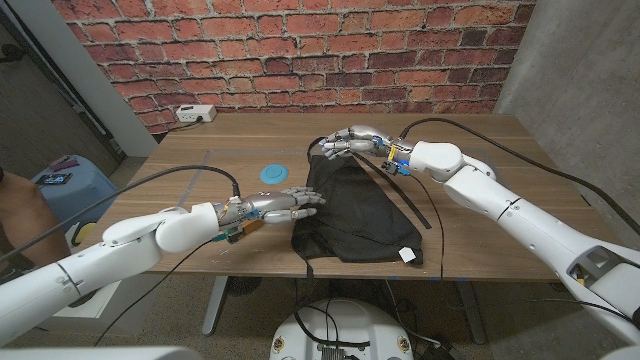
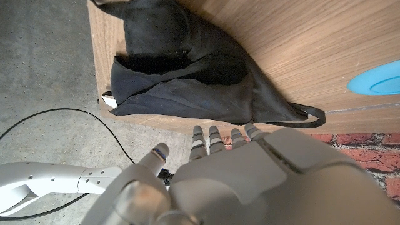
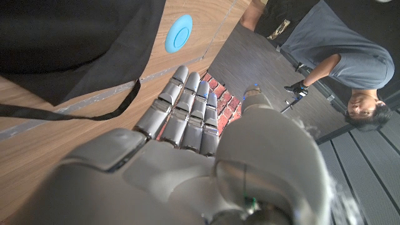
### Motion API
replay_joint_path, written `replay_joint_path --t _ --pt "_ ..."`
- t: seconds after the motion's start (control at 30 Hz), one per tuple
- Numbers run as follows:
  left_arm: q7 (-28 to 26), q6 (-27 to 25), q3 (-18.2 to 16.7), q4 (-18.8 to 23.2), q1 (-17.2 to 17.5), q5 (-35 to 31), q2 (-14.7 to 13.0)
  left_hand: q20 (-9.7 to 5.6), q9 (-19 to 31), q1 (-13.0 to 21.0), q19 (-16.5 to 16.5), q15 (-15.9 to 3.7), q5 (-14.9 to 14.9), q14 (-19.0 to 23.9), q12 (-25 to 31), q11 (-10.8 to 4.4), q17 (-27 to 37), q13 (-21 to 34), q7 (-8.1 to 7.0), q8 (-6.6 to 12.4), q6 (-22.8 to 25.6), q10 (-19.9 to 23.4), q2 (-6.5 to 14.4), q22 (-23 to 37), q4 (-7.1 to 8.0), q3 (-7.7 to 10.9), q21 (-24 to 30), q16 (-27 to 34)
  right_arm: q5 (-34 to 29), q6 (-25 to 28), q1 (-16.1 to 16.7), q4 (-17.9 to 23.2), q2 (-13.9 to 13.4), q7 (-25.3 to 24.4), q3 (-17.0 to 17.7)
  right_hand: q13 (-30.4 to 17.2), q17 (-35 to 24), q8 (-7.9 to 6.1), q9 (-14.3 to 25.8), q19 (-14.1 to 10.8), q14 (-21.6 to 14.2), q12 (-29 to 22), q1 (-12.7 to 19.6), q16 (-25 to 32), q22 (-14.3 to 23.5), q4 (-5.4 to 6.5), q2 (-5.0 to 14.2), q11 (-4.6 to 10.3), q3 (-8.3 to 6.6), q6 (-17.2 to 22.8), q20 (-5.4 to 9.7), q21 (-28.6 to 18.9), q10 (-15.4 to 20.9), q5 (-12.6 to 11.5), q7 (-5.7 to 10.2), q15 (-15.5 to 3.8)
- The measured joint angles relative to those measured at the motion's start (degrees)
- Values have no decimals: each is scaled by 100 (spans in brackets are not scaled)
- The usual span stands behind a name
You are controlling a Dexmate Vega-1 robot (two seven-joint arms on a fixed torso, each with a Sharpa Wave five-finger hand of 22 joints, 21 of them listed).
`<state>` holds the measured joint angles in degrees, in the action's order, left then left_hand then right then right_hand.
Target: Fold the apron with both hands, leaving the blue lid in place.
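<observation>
The black apron (image 1: 355, 210) lies bunched and partly folded in the middle of the wooden table (image 1: 480, 150), with a white tag (image 1: 408, 254) at its near corner and a strap (image 1: 412, 200) trailing along its right side. Left of it sits the blue lid (image 1: 272, 172). My left hand (image 1: 285, 204) reaches toward the apron's left edge with fingers stretched out, holding nothing. My right hand (image 1: 352, 140) hovers at the apron's far end, fingers partly curled and empty. The left wrist view shows the apron (image 2: 187, 81), the lid (image 2: 378, 81) and my left hand (image 2: 250, 175). The right wrist view shows my right hand (image 3: 187, 156) beside the strap (image 3: 75, 112).
A white power strip (image 1: 195, 113) lies at the table's far left corner by the brick wall. A blue stool (image 1: 70, 185) stands on the floor left of the table. A person (image 3: 337, 56) in a grey shirt is nearby.
</observation>
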<state>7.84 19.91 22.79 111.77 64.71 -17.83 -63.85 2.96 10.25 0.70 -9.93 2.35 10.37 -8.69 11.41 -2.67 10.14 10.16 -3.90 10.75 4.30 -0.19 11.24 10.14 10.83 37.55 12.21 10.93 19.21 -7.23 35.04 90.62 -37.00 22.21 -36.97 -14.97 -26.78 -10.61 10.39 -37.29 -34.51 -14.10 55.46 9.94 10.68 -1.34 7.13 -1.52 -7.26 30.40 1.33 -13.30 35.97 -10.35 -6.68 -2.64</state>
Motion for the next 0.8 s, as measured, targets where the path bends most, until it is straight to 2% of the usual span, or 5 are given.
replay_joint_path --t 0.3,0.67,0.8 --pt "117 15 138 -55 -136 -41 72 0 0 0 0 0 0 0 0 0 0 0 0 0 0 -1 0 0 7 8 0 0 209 -297 88 -278 16 -84 176 35 87 -21 16 -1 31 79 -24 0 -3 0 -24 -26 0 33 1 0 -37 0 32 30" --pt "278 -40 250 -59 -222 -99 81 0 0 0 0 0 0 -1 0 0 0 0 0 0 0 -1 0 1 39 39 0 0 389 -570 151 -644 62 -105 347 88 181 -21 16 -2 146 162 -76 0 -2 -32 -77 21 31 -22 1 0 -101 0 86 -2" --pt "302 -55 301 -61 -262 -102 82 0 0 0 0 0 0 -1 0 0 0 0 0 0 0 -1 0 1 39 39 0 0 466 -677 158 -683 70 -105 364 113 209 -21 16 18 205 195 -142 0 -2 -32 -99 30 31 -67 64 0 -154 0 103 0"
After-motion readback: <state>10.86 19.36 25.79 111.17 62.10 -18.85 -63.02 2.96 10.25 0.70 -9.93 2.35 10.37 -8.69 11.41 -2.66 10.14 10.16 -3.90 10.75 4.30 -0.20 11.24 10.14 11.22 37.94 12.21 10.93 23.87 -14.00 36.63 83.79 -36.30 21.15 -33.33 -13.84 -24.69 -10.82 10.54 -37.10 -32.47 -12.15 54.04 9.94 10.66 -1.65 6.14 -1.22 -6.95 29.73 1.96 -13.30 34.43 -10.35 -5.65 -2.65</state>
